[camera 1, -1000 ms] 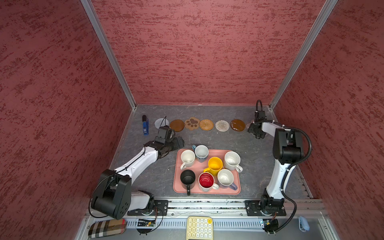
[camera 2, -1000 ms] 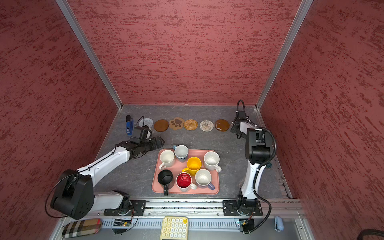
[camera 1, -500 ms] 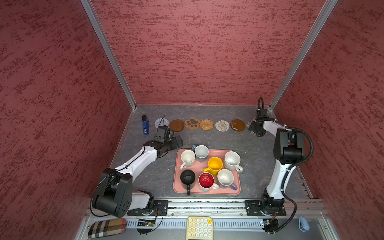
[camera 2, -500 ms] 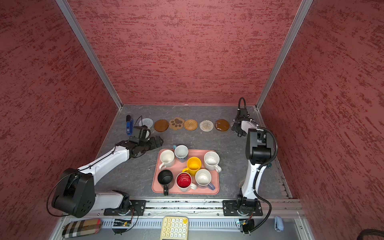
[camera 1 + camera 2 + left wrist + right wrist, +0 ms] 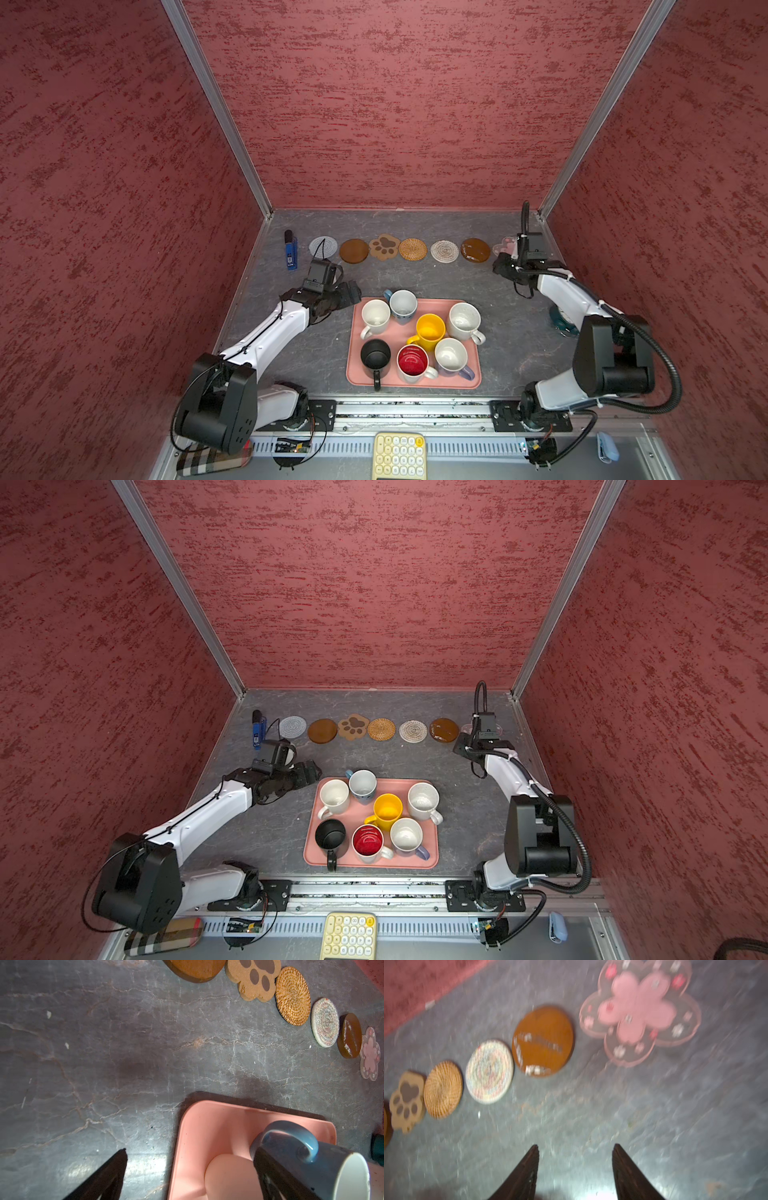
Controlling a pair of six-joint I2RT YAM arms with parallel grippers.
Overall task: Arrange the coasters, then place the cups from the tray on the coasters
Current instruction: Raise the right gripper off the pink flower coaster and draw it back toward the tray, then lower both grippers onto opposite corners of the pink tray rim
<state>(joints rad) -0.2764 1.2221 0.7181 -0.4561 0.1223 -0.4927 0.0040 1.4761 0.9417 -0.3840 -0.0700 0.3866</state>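
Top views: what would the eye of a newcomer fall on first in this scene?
Most likely the pink tray at the front middle of the table, crowded with seven mugs, one of them bright yellow and one red inside. Next comes the row of seven coasters lined up near the back wall, with the paw coaster third from the left and the flower coaster at the right end.

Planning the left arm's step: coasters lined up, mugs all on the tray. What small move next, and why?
Probably ease the open left gripper forward around the white mug at the far left corner of the tray: it is the cup nearest the gripper, and the coasters all lie bare.
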